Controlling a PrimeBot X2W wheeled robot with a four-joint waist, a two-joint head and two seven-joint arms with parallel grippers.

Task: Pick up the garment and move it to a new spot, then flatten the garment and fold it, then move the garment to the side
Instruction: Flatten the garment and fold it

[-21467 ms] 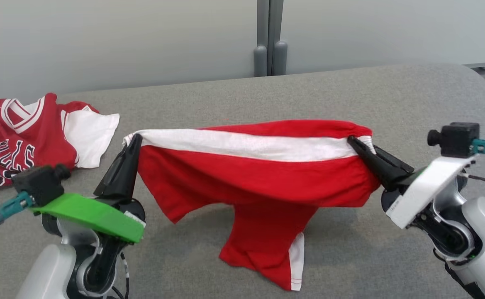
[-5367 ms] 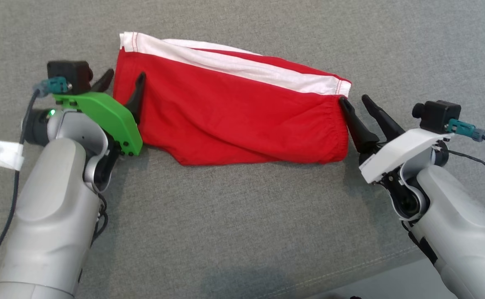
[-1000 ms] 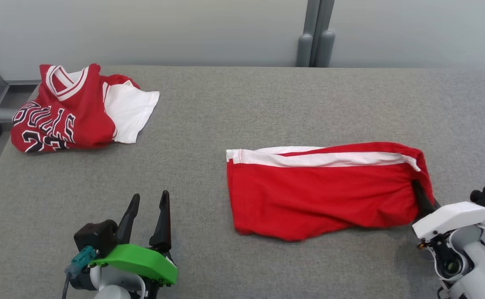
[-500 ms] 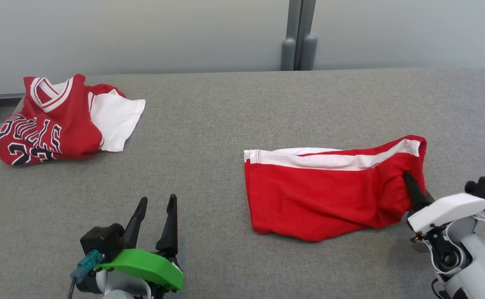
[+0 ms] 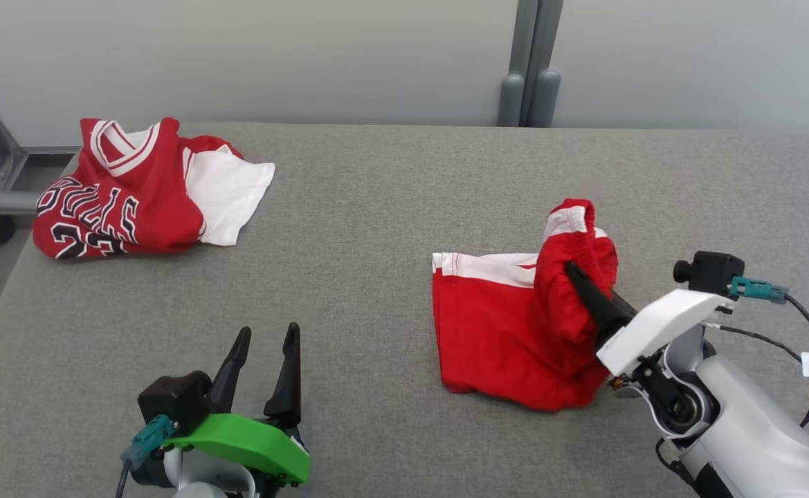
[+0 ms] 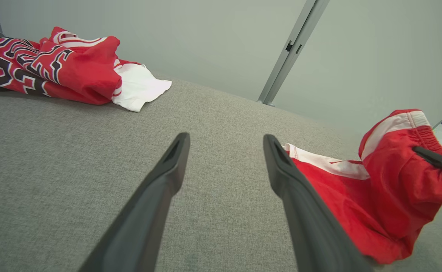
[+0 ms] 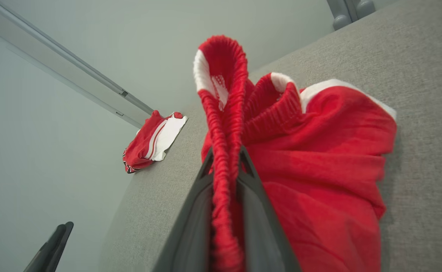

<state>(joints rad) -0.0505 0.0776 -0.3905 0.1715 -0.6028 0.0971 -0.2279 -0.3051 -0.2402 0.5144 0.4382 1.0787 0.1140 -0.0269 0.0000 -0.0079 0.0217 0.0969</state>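
The grey fabric surface point(image 5: 376, 228) carries two things. A crumpled red and white jersey point(image 5: 124, 200) lies at its far left corner. Red shorts point(image 5: 494, 332) with a white band lie right of the middle, well apart from the jersey, their right end raised off it.

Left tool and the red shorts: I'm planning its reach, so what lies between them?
In the head view, the stretch between the open left tool and the red shorts is bare grey surface.
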